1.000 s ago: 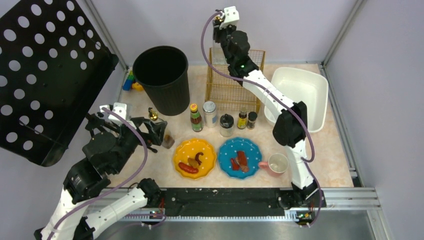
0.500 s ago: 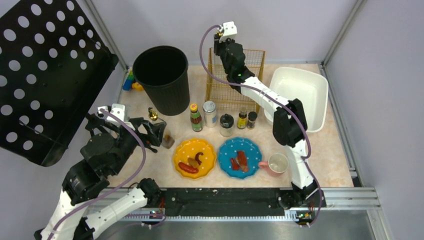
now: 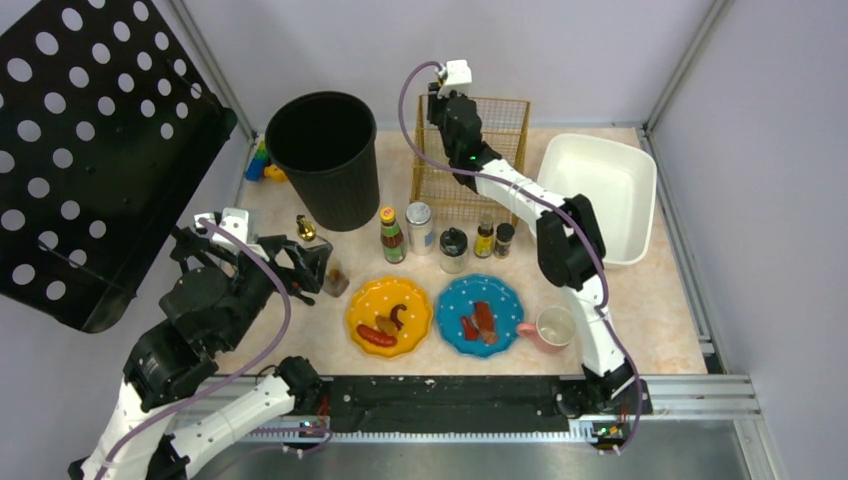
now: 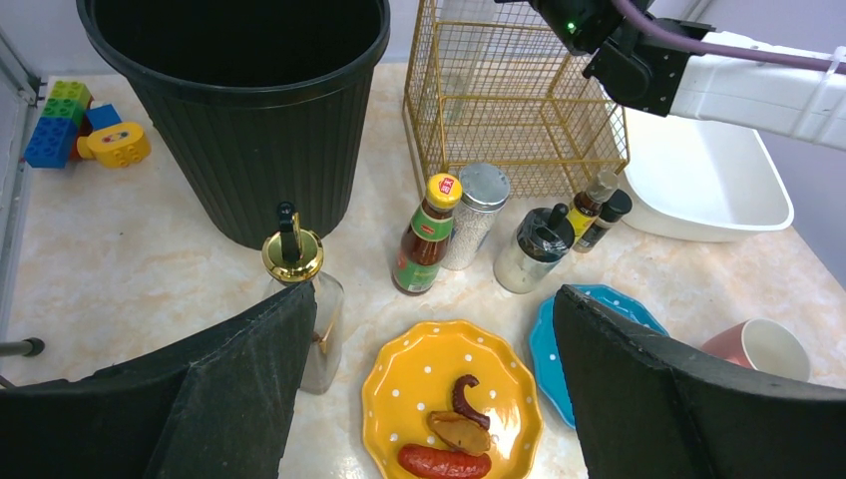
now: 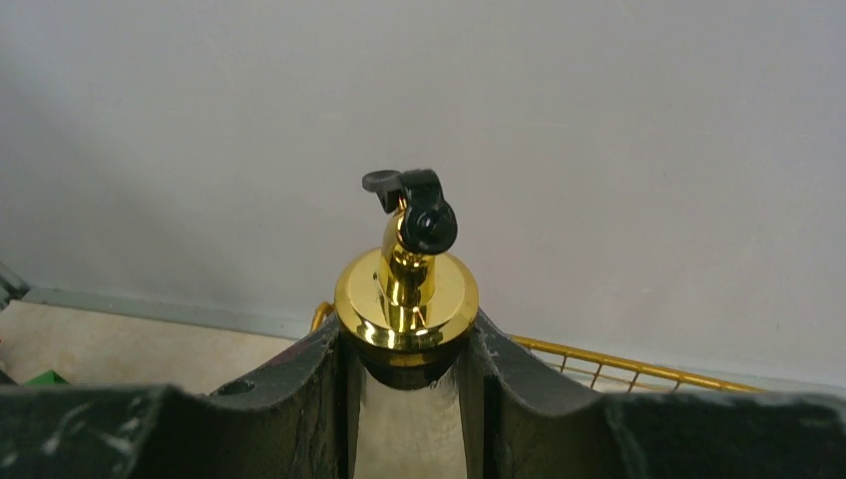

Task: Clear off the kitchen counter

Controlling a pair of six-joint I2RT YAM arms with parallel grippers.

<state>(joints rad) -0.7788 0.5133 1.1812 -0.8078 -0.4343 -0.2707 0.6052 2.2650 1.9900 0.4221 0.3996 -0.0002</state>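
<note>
Here, right gripper clamping gold-capped glass bottle at its slim neck, left gripper spread wide.

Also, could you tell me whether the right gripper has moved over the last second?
Yes. In the top view, the right gripper, shut on a gold-capped bottle, has come down toward the back rim of the gold wire basket.

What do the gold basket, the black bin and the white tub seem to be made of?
Basket: thin metal wire, shiny gold finish, open grid.
Bin: probably plastic, matte black, ribbed wall.
Tub: probably plastic, smooth glossy white, rounded corners.
</note>
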